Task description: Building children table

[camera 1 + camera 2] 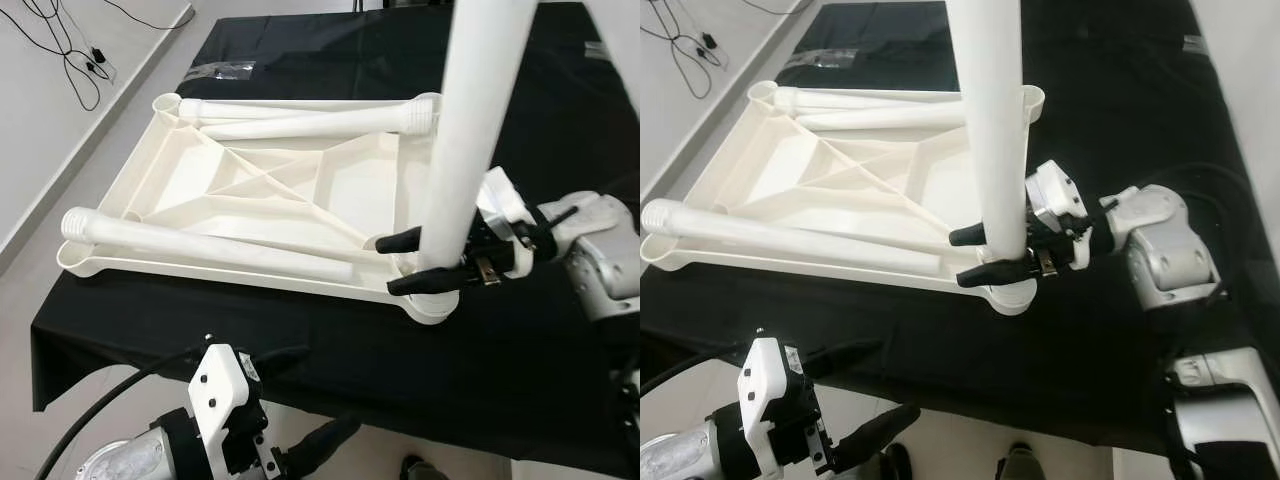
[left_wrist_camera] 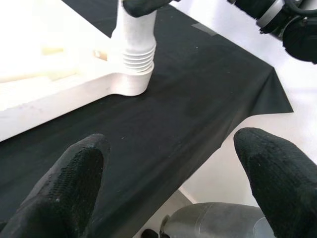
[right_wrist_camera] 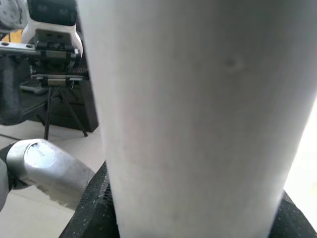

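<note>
A white plastic tabletop was laid upside down on a black cloth that covered a low surface, its ribbed underside facing up. Three loose white legs were rested across it: the near leg was laid along the near rim with its threaded end at the left, and two legs were laid along the far rim, one with its threaded end at the right.

A fourth leg, the upright leg, was stood on end in the near right corner socket of the tabletop, tilted slightly. It was grasped just above its threaded base by the right gripper, whose two black fingers were closed around it from the right, one on the far side and one on the near side. In the right wrist view the leg's white shaft was seen very close between the finger pads.

The left gripper was held low at the near edge of the cloth, well apart from the tabletop, with its fingers spread wide and nothing between them.

Black cables were seen against the pale wall at the far left.
</note>
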Tool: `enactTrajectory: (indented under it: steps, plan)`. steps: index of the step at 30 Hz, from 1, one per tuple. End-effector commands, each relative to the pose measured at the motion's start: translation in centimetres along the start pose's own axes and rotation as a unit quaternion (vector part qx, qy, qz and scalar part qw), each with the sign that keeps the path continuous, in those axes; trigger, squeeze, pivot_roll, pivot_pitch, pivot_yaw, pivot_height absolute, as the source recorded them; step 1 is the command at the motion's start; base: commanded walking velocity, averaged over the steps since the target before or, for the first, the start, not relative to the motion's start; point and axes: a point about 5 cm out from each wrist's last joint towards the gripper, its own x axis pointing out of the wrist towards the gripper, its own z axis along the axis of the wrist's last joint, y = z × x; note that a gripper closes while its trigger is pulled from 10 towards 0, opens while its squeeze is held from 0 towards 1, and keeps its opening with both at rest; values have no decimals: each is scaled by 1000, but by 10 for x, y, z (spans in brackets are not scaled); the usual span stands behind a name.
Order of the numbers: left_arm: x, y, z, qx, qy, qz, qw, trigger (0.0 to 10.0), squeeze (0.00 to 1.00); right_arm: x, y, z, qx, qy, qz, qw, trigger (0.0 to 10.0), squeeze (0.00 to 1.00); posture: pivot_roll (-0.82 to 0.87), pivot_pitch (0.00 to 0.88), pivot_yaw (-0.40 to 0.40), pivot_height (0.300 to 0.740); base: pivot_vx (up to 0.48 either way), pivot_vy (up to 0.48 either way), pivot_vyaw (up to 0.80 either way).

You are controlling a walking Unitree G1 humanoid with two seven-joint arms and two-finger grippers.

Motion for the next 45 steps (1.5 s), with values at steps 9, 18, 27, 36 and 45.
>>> enactTrajectory:
  steps: [9,18,27,36,45]
  plan:
    - [0,-2,-4,-1,8,3,1000,10000,0,20,-8,-23,33,-59,-204,977,10000,0,27,287,87,740,0,0,0]
    - [-1,-1,-6,-2,9,1,1000,10000,0,45,19,-54,88,17,-404,911,10000,0,12,279,78,740,0,0,0]
    - [-2,4,-8,-6,9,8,1000,10000,0,37,62,-86,156,145,-634,743,10000,0,0,262,91,740,0,0,0]
    - [-1,9,-11,1,13,14,1000,10000,0,33,53,-91,207,126,-674,698,10000,0,-1,233,91,740,0,0,0]
    - [-1,13,-12,5,12,20,1000,10000,0,37,58,-88,239,119,-694,669,10000,0,-2,229,92,740,0,0,0]
